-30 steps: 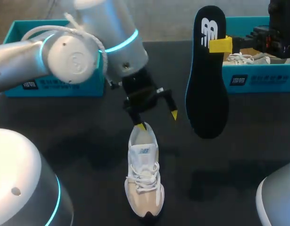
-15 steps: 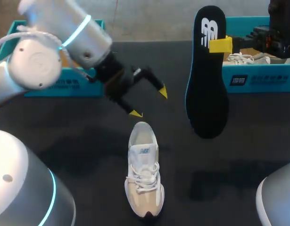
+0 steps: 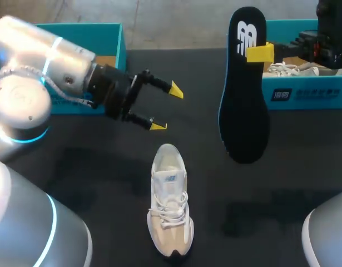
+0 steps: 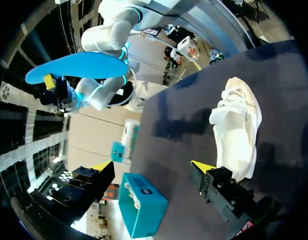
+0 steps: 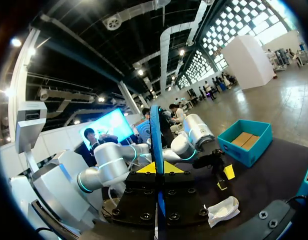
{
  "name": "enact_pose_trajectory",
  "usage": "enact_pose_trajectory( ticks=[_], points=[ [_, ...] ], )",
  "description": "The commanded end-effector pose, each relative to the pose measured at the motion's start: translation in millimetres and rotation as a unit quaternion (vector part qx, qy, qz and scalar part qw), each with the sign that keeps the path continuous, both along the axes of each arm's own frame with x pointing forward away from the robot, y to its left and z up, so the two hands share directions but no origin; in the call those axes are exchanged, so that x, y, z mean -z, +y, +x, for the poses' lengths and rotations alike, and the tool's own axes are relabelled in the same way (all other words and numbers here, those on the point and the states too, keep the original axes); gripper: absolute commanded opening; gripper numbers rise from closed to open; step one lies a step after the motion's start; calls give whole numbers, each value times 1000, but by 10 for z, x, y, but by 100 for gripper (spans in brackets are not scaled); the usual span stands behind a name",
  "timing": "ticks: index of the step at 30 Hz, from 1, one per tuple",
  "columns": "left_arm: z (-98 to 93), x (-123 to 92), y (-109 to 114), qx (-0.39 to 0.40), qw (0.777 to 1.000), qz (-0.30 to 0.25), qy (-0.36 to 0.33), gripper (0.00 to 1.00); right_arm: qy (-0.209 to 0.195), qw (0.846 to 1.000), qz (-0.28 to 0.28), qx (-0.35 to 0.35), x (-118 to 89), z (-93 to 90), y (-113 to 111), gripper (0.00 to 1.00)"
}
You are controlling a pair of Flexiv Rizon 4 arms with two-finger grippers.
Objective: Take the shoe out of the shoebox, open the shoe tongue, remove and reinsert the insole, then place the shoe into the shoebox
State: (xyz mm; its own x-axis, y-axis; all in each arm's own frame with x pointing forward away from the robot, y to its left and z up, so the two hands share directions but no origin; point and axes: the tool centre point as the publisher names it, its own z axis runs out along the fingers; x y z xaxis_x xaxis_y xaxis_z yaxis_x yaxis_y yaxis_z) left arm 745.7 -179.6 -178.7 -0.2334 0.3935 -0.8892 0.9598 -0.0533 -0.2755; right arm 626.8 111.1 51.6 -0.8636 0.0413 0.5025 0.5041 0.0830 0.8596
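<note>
— Take the shoe as the marker. What is the biggest thing around it?
— The black table. The shoe lies on it sole down, with its toe toward the robot's side and its heel away. Next is my left arm, coming in from the shoe's left, beyond the heel.
— And the boxes?
— Both are teal. The left shoebox stands beyond the heel and well off to the left. The right shoebox stands beyond the heel and well off to the right, with a second shoe lying in it.
— Where is the insole?
— It is off the table, hanging upright to the right of the shoe's heel, black with a teal edge. The right gripper pinches it near its upper end, with a finger on each face.
— And the left gripper?
— It is past the heel and slightly left, apart from the shoe. Its jaws are spread wide with nothing between them.
</note>
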Motion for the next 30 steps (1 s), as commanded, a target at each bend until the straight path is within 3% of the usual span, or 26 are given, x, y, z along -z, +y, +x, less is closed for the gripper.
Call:
enact_pose_trajectory(
  ticks=[1, 25, 30],
  points=[
    [-8, -8, 41, -18, 993, -115, -4, 100, 0, 1000, -1, -1, 0, 21, 17, 0],
    [-26, -258, -73, 6, 975, -218, -47, 100, 0, 1000, -1, -1, 0, 21, 17, 0],
    [-23, -269, -80, 2, 975, -217, -45, 100, 0, 1000, -1, -1, 0, 21, 17, 0]
  ],
)
